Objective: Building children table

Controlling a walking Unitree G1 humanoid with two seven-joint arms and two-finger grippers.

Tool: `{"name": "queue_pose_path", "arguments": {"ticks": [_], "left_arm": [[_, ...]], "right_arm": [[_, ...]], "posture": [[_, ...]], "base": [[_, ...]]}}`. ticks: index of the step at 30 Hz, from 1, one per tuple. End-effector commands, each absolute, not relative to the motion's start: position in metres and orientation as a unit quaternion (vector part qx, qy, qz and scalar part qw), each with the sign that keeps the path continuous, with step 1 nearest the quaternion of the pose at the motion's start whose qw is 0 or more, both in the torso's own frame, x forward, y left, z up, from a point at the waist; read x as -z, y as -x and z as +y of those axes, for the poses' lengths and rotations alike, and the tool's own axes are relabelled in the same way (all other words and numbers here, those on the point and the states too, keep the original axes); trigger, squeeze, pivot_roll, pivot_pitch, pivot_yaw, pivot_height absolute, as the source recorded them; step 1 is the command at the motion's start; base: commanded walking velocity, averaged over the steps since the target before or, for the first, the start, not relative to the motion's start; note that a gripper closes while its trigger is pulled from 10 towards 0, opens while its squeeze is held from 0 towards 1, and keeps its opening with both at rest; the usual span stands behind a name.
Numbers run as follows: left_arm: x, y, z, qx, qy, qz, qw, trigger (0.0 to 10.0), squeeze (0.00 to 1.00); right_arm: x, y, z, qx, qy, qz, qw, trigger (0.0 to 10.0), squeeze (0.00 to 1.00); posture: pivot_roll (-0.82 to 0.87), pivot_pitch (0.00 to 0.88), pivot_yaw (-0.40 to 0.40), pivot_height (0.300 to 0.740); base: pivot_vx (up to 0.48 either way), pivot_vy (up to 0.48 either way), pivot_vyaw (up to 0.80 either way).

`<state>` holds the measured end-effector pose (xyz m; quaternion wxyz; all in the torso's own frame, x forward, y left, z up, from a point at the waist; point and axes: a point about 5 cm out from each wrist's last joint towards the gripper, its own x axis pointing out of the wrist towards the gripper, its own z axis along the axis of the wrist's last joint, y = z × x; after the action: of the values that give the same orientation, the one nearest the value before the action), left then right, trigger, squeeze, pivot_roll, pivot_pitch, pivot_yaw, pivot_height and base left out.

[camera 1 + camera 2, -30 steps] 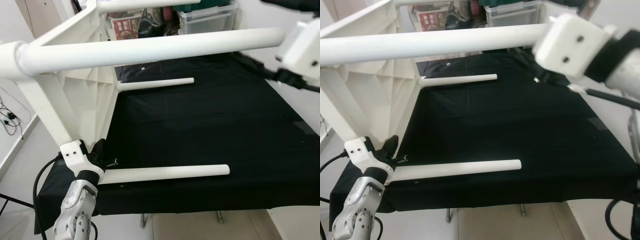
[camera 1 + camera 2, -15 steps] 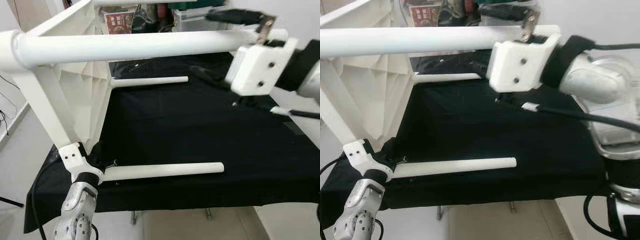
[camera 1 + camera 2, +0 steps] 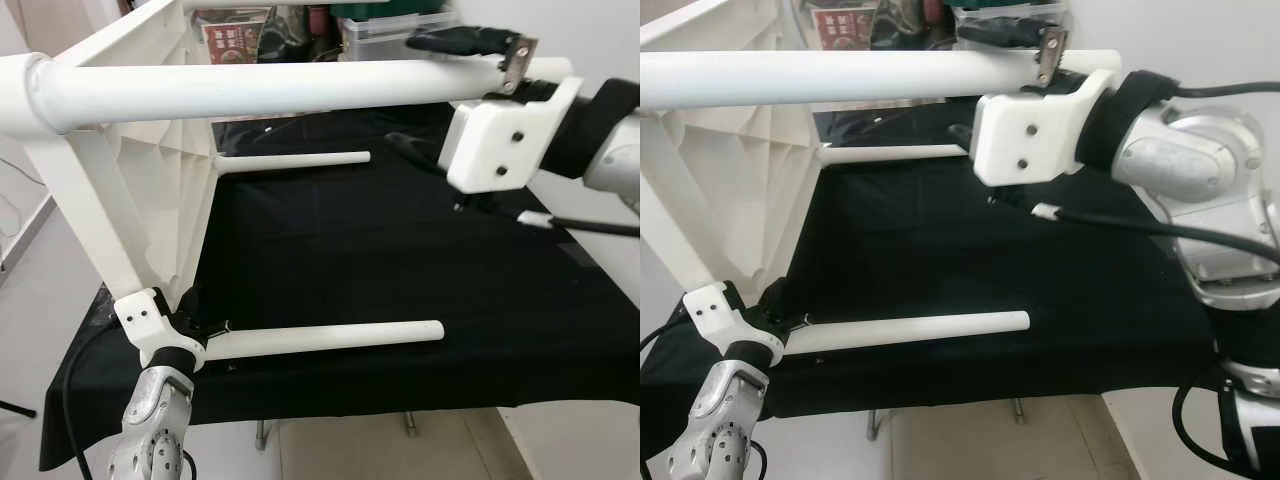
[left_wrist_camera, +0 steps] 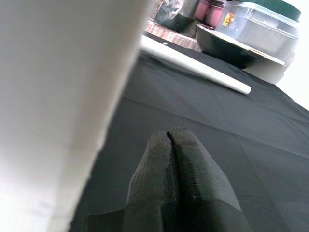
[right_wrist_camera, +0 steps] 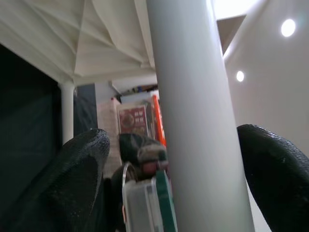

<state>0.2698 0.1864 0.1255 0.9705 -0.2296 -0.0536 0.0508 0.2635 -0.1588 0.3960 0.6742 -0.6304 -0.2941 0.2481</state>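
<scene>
Bracing upended white plastic children table: our right gripper spread around upper white round leg, left gripper pressed together by lower leg to steady it.

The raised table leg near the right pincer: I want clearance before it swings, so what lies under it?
Under the raised leg lies the black cloth and, farther back, another leg. The right pincer, fingers apart around the leg, hides the cloth beneath it.
</scene>
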Motion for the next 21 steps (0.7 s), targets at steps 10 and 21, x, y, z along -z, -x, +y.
{"name": "queue_pose_path", "arguments": {"ticks": [10, 21], "left_arm": [[-0.124, -0.266, 0.193, -0.073, 0.237, -0.056, 0.967, 10.0, 0.00], [-0.125, -0.243, 0.214, -0.106, 0.194, -0.061, 0.973, 10.0, 0.00]], "right_arm": [[-0.391, -0.273, -0.186, -0.193, 0.646, -0.242, 0.698, 0.0, 0.00], [-0.381, -0.296, -0.209, -0.134, 0.641, -0.187, 0.732, 0.0, 0.00]], "posture": [[-0.10, 0.079, 0.011, 0.740], [-0.06, 0.090, -0.009, 0.740]], "base": [[0.000, 0.000, 0.00], [0.000, 0.000, 0.00]]}}
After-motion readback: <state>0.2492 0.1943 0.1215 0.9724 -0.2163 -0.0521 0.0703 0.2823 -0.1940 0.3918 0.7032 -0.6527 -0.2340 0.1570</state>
